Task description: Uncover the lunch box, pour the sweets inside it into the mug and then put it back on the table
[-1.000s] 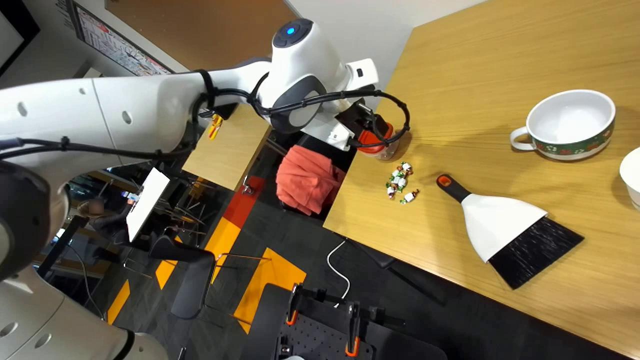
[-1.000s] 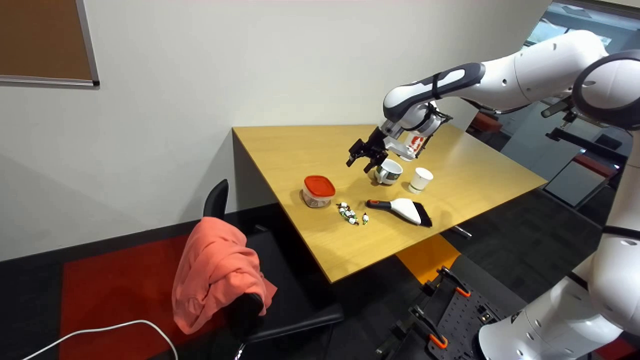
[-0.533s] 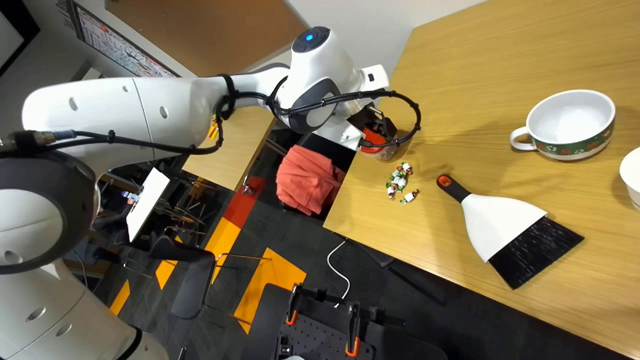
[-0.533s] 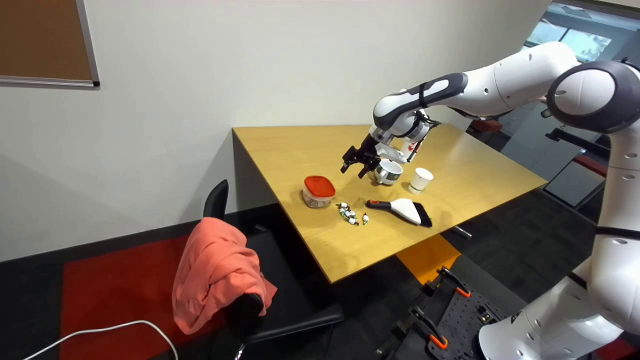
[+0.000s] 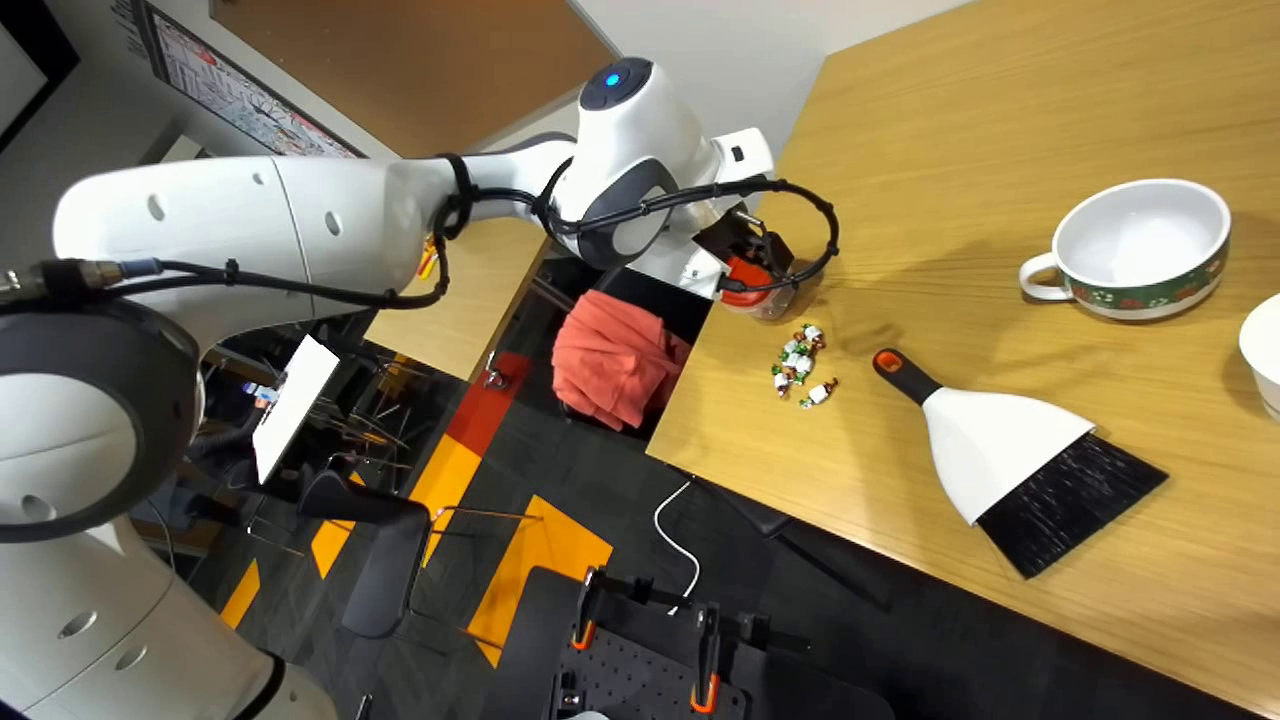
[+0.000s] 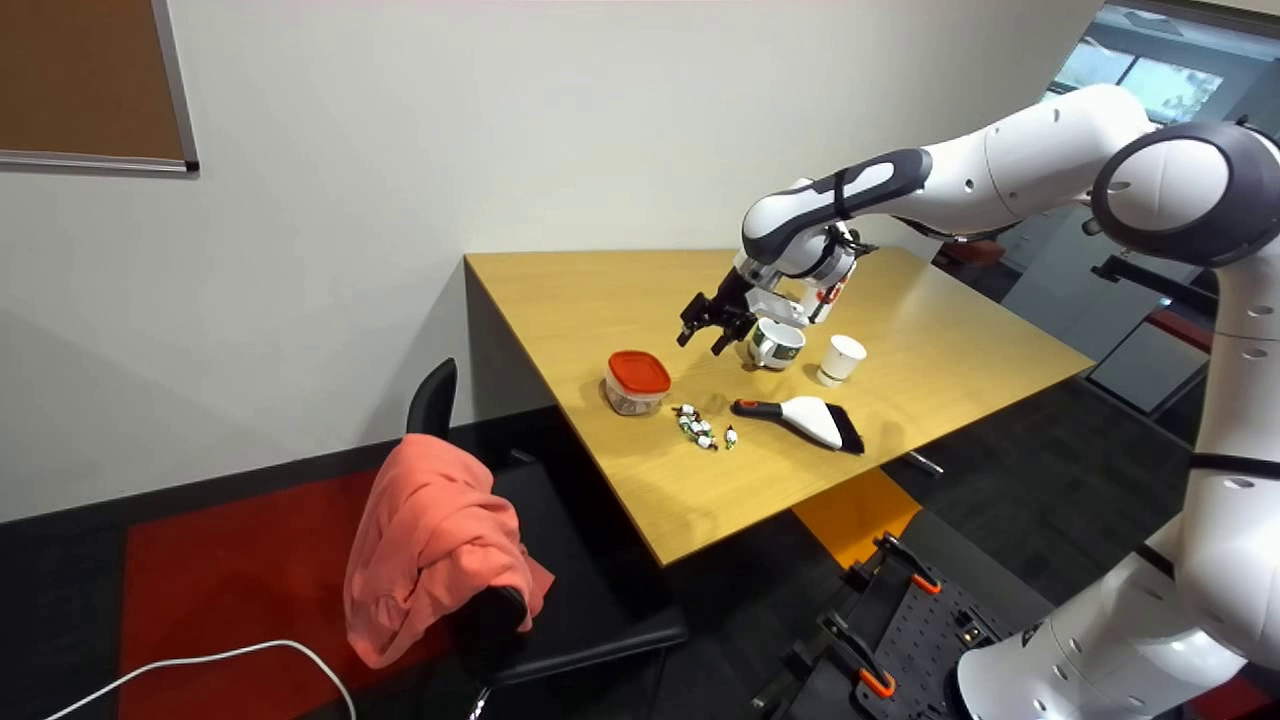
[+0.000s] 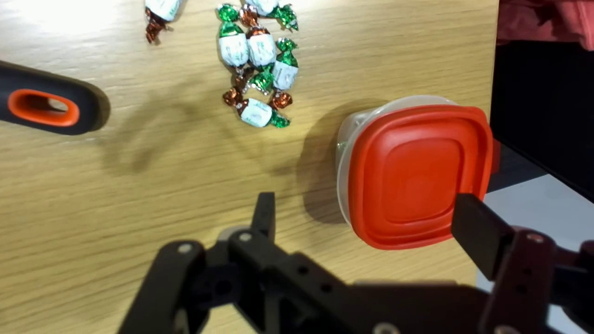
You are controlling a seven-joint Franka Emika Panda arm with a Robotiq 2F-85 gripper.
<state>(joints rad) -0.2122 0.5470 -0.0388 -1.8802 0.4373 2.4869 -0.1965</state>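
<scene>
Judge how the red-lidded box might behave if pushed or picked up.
The box is likely light and slightly flexible: it looks like clear plastic. Its lid may be slippery, since its surface looks smooth. Standing upright with a rounded-square outline, it would probably slide rather than roll.

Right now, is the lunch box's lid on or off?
On: the red lid sits over the top of the lunch box in an exterior view; whether it's sealed tight, I can't tell.

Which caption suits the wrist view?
Open black gripper above wooden table: clear plastic container, square red lid on, and wrapped sweets.
</scene>
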